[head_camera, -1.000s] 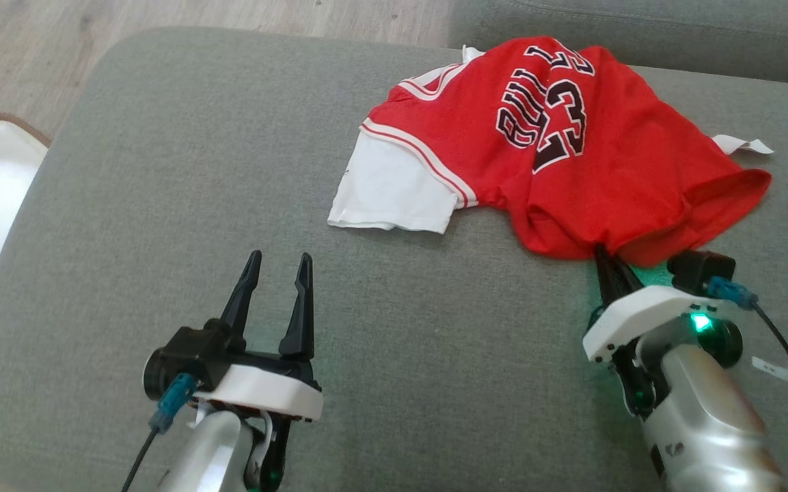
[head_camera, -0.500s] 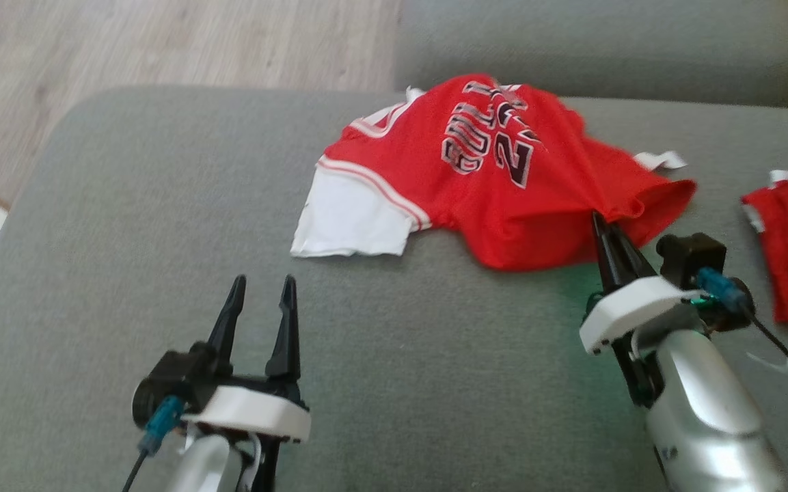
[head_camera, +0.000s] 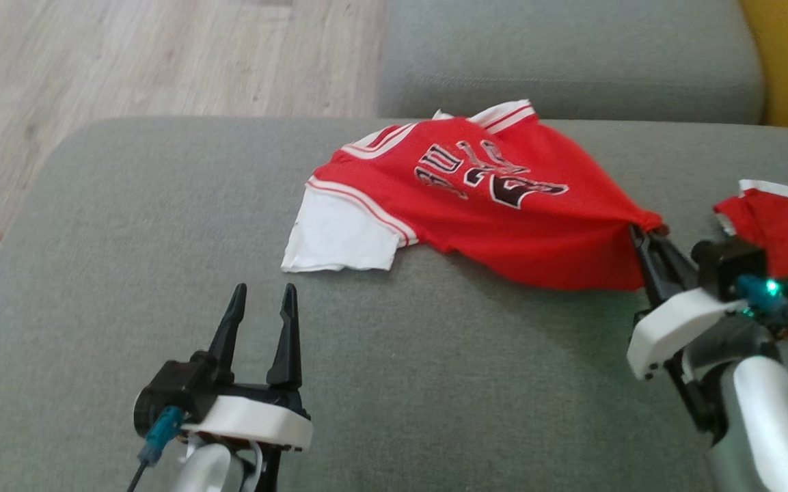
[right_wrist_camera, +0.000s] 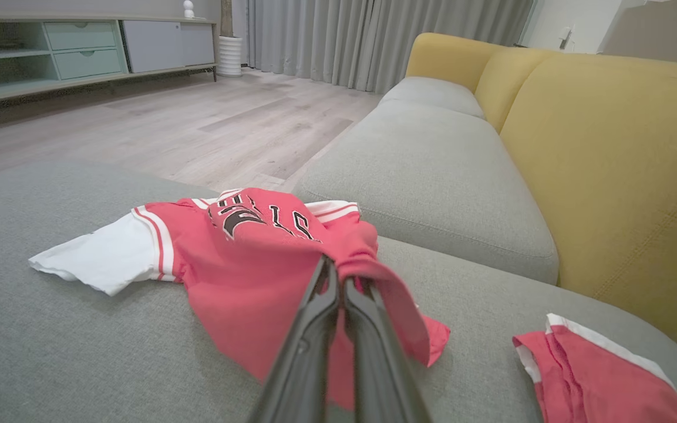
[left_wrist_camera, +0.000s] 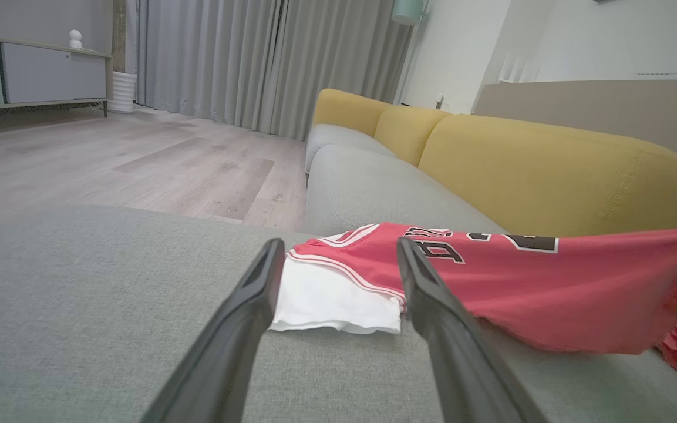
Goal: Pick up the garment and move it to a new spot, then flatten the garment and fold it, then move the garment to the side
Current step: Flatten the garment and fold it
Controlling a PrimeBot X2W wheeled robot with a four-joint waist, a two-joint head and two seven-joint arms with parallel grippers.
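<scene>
A second red garment (head_camera: 783, 219) runs off the head view's right edge. The bunched jersey (head_camera: 503, 225) hides the tips of the right gripper (head_camera: 640, 231).

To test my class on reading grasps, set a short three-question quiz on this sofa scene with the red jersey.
1. True or false: the left gripper stands open, off the red jersey.
2. Which holds the jersey? A left gripper; B right gripper; C both.
3. Fill in: the jersey's sleeve is ___.
Key: 1 true; 2 B; 3 white.
</scene>
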